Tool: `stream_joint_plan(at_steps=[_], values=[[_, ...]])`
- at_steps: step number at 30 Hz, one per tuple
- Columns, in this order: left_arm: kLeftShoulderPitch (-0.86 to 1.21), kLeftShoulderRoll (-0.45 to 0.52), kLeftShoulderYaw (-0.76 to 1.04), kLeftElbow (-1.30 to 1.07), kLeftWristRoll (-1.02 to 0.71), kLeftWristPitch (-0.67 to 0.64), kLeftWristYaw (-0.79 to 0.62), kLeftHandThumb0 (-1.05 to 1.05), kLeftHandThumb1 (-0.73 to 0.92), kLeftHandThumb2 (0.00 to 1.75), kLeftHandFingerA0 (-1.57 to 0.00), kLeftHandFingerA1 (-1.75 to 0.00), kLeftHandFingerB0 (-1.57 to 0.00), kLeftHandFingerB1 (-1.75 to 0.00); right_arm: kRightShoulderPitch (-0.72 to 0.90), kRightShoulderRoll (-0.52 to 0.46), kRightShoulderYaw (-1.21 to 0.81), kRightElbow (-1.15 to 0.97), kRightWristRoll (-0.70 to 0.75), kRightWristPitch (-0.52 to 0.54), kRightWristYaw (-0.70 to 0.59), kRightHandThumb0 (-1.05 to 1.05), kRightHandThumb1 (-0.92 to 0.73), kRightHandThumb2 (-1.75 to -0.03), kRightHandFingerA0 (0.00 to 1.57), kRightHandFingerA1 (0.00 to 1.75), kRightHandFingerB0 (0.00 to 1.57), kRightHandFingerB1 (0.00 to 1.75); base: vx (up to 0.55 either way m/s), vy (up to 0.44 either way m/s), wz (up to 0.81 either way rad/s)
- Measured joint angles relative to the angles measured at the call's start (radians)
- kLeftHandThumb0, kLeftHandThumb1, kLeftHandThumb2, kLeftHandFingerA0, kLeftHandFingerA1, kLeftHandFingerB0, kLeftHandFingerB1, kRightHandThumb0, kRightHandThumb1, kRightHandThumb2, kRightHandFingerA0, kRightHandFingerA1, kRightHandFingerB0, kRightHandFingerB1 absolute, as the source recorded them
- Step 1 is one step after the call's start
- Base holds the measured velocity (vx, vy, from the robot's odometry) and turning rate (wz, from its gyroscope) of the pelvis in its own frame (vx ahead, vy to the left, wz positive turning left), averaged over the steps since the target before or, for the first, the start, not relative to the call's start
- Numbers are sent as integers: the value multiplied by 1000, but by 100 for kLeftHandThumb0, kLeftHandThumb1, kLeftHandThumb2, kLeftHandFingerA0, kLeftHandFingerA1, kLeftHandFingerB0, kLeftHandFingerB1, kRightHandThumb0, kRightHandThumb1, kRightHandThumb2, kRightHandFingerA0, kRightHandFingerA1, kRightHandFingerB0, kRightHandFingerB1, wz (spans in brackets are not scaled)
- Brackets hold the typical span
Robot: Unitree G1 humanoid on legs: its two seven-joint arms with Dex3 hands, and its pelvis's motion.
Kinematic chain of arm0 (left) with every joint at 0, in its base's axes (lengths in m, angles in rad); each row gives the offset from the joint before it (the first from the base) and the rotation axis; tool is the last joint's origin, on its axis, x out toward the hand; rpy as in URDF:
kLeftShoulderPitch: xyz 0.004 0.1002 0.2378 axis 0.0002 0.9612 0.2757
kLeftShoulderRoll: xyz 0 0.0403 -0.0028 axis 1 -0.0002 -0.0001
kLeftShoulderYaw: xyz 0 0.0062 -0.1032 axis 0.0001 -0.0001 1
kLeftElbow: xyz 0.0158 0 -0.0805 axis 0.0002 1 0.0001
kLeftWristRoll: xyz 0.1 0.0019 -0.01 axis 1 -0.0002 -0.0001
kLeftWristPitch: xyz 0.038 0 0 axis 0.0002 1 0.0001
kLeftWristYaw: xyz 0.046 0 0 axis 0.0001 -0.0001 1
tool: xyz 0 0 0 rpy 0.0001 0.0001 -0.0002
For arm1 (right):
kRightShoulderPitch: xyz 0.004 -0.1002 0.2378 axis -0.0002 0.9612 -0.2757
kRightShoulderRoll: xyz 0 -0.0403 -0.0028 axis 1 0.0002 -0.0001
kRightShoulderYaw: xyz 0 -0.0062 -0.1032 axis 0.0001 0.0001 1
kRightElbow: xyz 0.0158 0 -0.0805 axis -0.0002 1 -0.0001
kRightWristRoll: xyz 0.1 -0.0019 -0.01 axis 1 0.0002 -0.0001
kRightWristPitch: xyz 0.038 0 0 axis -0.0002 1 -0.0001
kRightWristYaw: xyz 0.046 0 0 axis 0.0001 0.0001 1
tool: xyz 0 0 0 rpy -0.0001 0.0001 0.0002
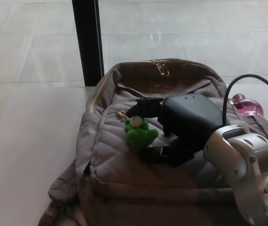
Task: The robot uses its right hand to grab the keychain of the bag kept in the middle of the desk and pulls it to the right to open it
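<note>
Hovering over bag (138,183): right hand (181,127), fingers (145,107) curled just above green keychain (141,134) (grip uncertain); pull runs toward desk's right edge.

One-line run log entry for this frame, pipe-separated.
phase: reach/grasp | right robot hand: fingers around green keychain, grip unconfirmed | bag: front zipper closed | left: not in view

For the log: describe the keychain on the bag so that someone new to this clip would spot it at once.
A grey quilted backpack lies on the pale desk. On its upper front, by the gold zipper pull, sits a small bright green plush keychain, just under the fingers of the black right hand. It is the only green thing in view.
</note>
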Motion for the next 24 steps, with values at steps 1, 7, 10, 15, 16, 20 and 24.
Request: stream_joint_plan(at_steps=[1,7,10,15,16,20,24], values=[[0,0,-1,0,0,0,0,-74,87,66,-64,-49,-46,-39,5,2,0,-1,-6,-2,-4,-31,-74,-69,86,161,60,53,0,0,0],[10,0,-11,-2,0,-7,2,-77,92,67,-64,-47,-47,-39,35,12,-15,4,-25,-31,-41,-31,-64,-102,95,175,93,89,0,0,0],[15,0,-19,-3,1,-14,3,-77,92,69,-65,-48,-49,-39,50,17,-32,15,-25,-55,-66,-39,-64,-90,95,175,85,95,0,0,0],[16,0,-25,-6,2,-18,11,-82,92,72,-67,-48,-49,-39,76,38,-47,21,-35,-79,-118,-39,-62,-92,96,175,81,107,0,0,0],[18,0,-28,-6,2,-21,13,-83,92,72,-67,-48,-50,-39,81,42,-49,22,-37,-83,-126,-38,-60,-98,96,175,81,114,0,0,0],[21,0,-31,-5,2,-28,20,-85,92,75,-67,-49,-47,-40,95,54,-55,29,-45,-102,-161,-33,-60,-104,99,175,81,114,0,0,0],[24,0,-31,-6,2,-33,21,-86,92,75,-68,-49,-49,-40,106,62,-56,33,-57,-120,-190,-35,-66,-93,99,175,80,105,0,0,0]])
